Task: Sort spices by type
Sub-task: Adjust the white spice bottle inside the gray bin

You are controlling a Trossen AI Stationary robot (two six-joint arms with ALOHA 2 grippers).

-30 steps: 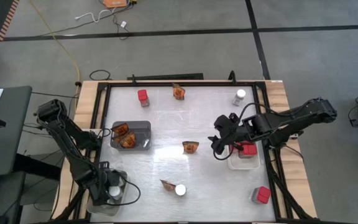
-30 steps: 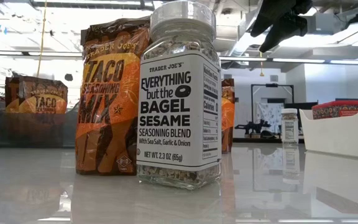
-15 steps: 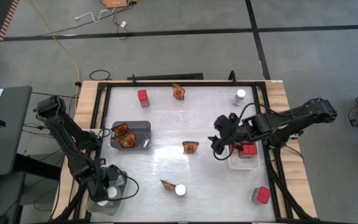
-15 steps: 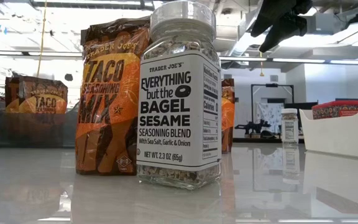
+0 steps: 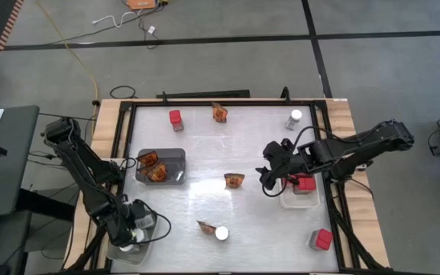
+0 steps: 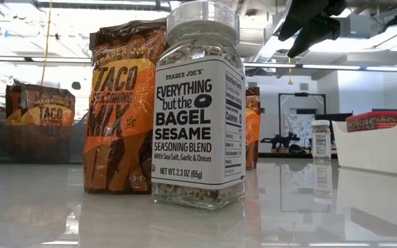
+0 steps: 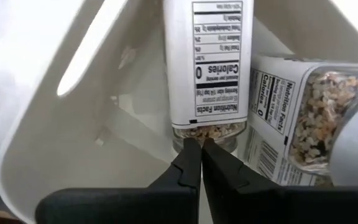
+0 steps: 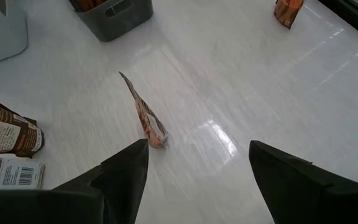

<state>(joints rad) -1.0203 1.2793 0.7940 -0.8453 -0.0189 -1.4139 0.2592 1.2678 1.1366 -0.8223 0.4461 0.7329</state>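
Two dark robot arms are working over a white table scattered with spices. Nearest the front edge, a bagel-seasoning jar (image 6: 198, 103) is standing just beside a taco packet (image 6: 119, 110). At the front left corner, the left gripper (image 7: 201, 147) is reaching into a white tray (image 7: 73, 118) with its fingers pressed together and empty, their tips right at the base of a jar (image 7: 209, 62) on its side, while a second jar (image 7: 309, 118) is lying beside it. That suggests a jar has been dropped off with its kind, so the left arm now probably needs to lift clear and go for another loose jar. Toward the middle, the right gripper (image 8: 197, 155) is hovering with fingers spread wide to the right of a lone orange packet (image 8: 146, 118), holding still. Left of centre, a grey bin (image 5: 176, 156) is holding packets; at the right, another tray (image 5: 299, 202) is holding a red box (image 5: 305, 183). Farthest back, a red box (image 5: 176, 118), a packet (image 5: 219, 113) and a jar (image 5: 294, 117) are waiting unsorted.
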